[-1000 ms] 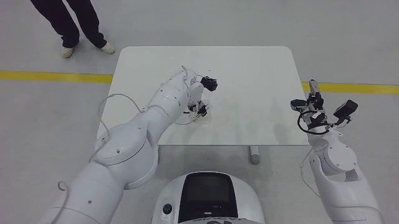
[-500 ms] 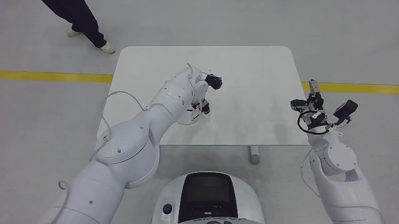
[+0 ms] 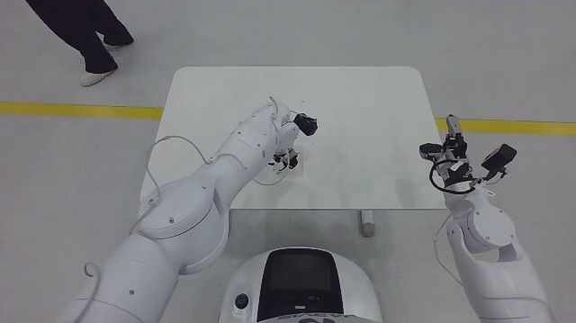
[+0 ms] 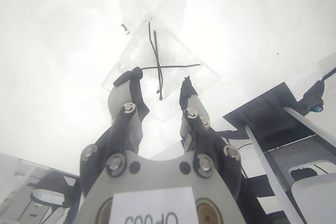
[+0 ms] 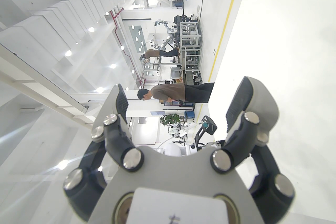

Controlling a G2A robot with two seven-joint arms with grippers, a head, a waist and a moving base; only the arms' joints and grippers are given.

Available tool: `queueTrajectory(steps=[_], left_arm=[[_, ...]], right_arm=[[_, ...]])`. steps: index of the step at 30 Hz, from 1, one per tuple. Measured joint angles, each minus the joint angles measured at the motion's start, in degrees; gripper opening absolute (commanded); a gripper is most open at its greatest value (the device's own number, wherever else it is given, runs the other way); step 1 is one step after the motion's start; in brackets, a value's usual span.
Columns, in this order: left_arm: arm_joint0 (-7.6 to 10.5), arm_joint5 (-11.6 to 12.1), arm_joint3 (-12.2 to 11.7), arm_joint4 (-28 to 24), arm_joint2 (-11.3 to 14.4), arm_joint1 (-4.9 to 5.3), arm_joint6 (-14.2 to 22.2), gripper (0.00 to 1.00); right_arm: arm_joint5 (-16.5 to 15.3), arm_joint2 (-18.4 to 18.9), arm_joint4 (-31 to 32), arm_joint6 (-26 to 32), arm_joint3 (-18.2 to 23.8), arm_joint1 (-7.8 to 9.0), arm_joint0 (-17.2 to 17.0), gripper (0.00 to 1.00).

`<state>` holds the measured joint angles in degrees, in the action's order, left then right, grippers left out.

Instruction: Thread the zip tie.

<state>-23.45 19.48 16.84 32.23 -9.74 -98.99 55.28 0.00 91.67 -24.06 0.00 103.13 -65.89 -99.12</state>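
Zip ties (image 4: pixel 158 67) are found crossed on a clear plate (image 4: pixel 183 57) on the table (image 3: pixel 360 98), straight ahead of the left gripper (image 4: pixel 161 76). It is held spread, one fingertip (image 4: pixel 136 72) at the crosswise tie's end, though contact cannot be judged. The right gripper (image 5: pixel 182 84), spread and empty, is held at the top view's right, well apart. Tie heads cannot be made out.

Seen from above, the left gripper (image 3: pixel 288 157), just toward 6 o'clock of the surface's (image 3: pixel 360 98) middle, covers the clear plate (image 4: pixel 183 57) beneath it, and nothing lying there can be made out. Up close, thin black zip ties (image 4: pixel 157 64) cross on that plate. Which one lies on top, and whether any is threaded, is too fine to tell. One of the fingers (image 4: pixel 135 83) hides one tie's end, so whether they touch is unclear.
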Motion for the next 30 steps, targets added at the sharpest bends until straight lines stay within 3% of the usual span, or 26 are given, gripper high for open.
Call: queueTrajectory(steps=[12, 30], left_arm=[[-0.37, 0.0, 0.3, 0.2, 0.0, -0.06, -0.4, 0.3], [-1.16, 0.0, -1.5, -1.8, 0.0, -0.64, 0.0, 0.24]], right_arm=[[0.0, 0.0, 0.0, 0.0, 0.0, 0.0, 0.0, 1.0], [0.0, 0.0, 0.0, 0.0, 0.0, 0.0, 0.0, 1.0]])
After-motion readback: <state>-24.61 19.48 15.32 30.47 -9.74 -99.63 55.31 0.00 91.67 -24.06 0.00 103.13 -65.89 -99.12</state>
